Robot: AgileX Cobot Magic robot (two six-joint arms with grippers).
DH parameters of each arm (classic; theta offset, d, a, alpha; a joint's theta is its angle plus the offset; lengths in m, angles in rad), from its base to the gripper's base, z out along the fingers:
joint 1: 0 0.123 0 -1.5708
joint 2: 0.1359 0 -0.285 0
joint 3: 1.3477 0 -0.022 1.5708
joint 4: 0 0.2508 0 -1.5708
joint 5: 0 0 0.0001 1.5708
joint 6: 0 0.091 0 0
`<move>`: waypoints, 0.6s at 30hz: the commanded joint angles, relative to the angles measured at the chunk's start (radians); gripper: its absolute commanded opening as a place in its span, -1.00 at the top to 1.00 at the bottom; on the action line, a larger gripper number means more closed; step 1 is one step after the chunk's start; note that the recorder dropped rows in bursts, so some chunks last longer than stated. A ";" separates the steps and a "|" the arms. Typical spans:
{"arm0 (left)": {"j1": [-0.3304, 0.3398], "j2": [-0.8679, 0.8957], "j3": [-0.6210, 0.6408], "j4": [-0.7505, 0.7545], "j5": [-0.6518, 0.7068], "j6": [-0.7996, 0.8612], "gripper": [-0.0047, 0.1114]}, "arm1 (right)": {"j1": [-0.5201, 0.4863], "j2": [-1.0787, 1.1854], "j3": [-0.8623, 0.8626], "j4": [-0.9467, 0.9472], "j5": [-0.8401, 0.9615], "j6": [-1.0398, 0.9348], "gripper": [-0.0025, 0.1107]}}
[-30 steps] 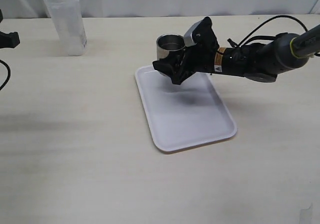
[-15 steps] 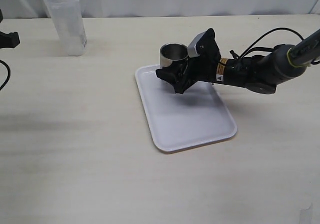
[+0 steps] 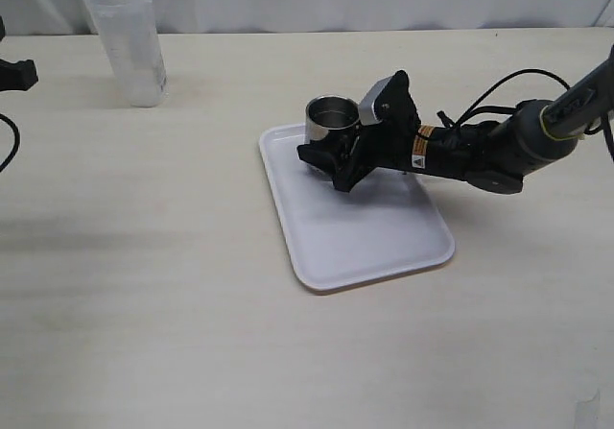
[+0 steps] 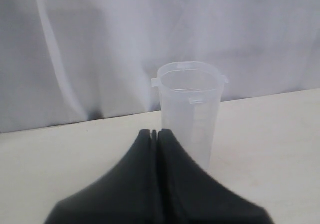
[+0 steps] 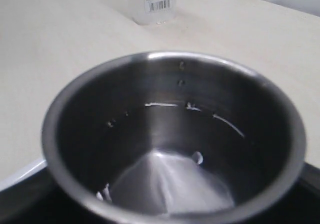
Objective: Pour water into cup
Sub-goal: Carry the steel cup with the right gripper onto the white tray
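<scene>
The brushed-steel cup (image 3: 331,118) stands upright in my right gripper (image 3: 333,156), which is shut on its lower wall at the far corner of the white tray (image 3: 369,242). The fingers hide the cup's base, so I cannot tell whether it touches the tray. In the right wrist view the cup (image 5: 170,134) fills the frame. Its dark inside shows faint glints and droplets (image 5: 197,157); the water itself is barely visible. My left gripper (image 3: 14,72) is at the far left edge. In the left wrist view the left gripper (image 4: 154,133) is shut and empty.
A tall translucent plastic beaker (image 3: 125,40) stands at the back left, just beyond the left gripper (image 4: 192,103); its labelled base shows in the right wrist view (image 5: 150,1). A white curtain backs the table. The right arm's cable (image 3: 508,79) loops above the table at right.
My right gripper has come down a little with the cup, low over the tray's far corner. The left gripper and the beaker have not moved.
</scene>
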 commanded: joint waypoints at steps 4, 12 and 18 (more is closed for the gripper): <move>0.000 -0.006 0.006 0.000 -0.020 -0.006 0.92 | -0.002 0.004 0.001 0.028 -0.047 -0.016 0.88; 0.000 -0.006 0.006 0.000 -0.018 -0.006 0.92 | -0.002 0.005 0.001 0.030 -0.037 -0.016 0.87; 0.000 -0.006 0.006 0.000 -0.018 -0.006 0.92 | 0.000 0.005 0.001 0.030 0.007 -0.016 0.14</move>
